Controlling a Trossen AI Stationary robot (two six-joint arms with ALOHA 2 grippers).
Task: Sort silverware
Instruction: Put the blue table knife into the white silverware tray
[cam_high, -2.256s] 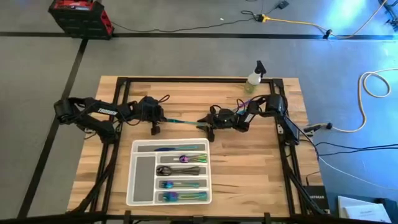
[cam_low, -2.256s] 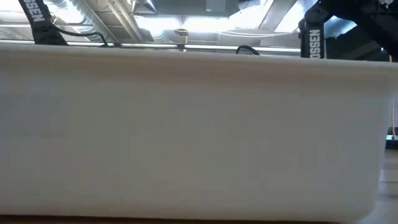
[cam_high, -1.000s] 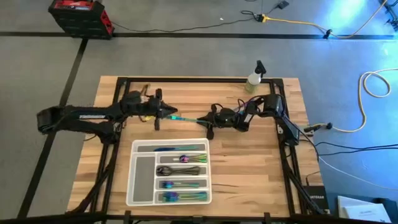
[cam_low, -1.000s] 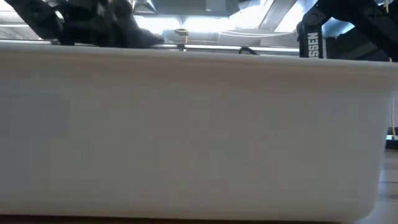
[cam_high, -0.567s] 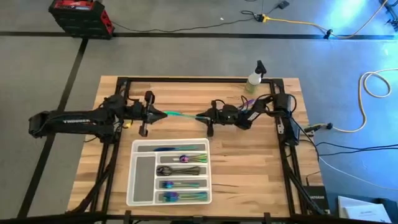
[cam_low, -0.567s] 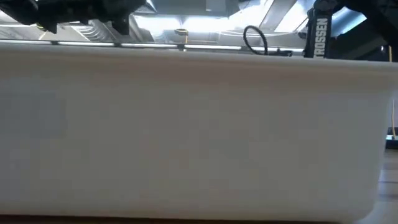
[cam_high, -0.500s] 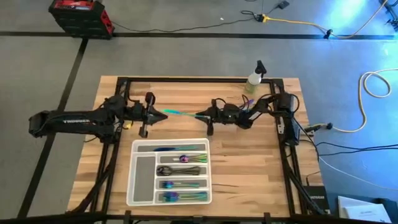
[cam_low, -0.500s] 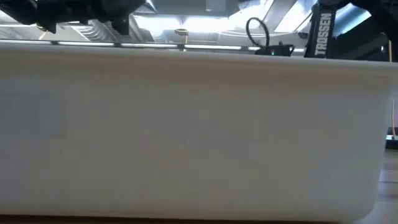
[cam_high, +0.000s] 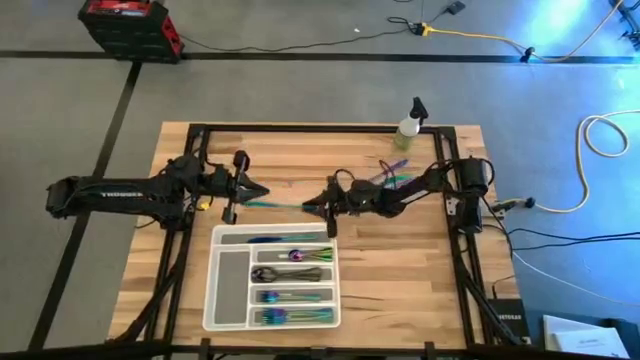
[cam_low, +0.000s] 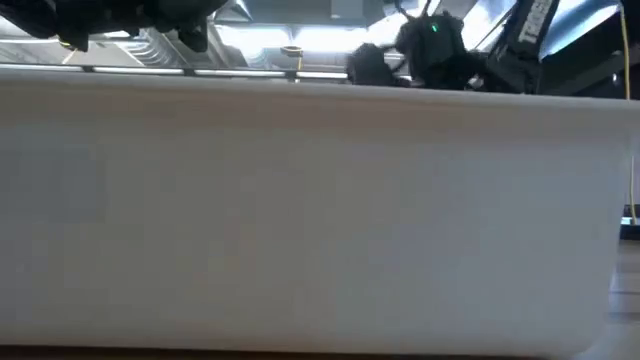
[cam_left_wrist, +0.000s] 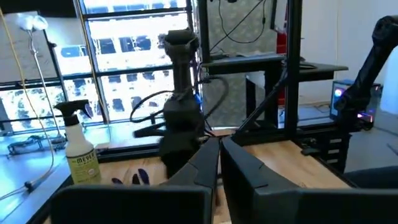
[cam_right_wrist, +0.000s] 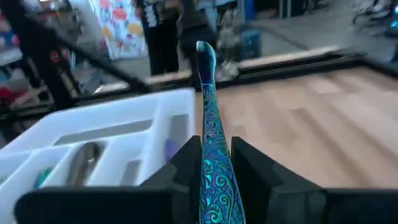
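One iridescent teal utensil (cam_right_wrist: 208, 143), seemingly a knife, is clamped in the right end effector (cam_high: 318, 206) just above the tray's (cam_high: 222, 300) far edge at mid-tabletop, so it should tilt flat over the long knife slot before letting go, while the left end effector (cam_high: 252, 191), fingers together, waits clear.
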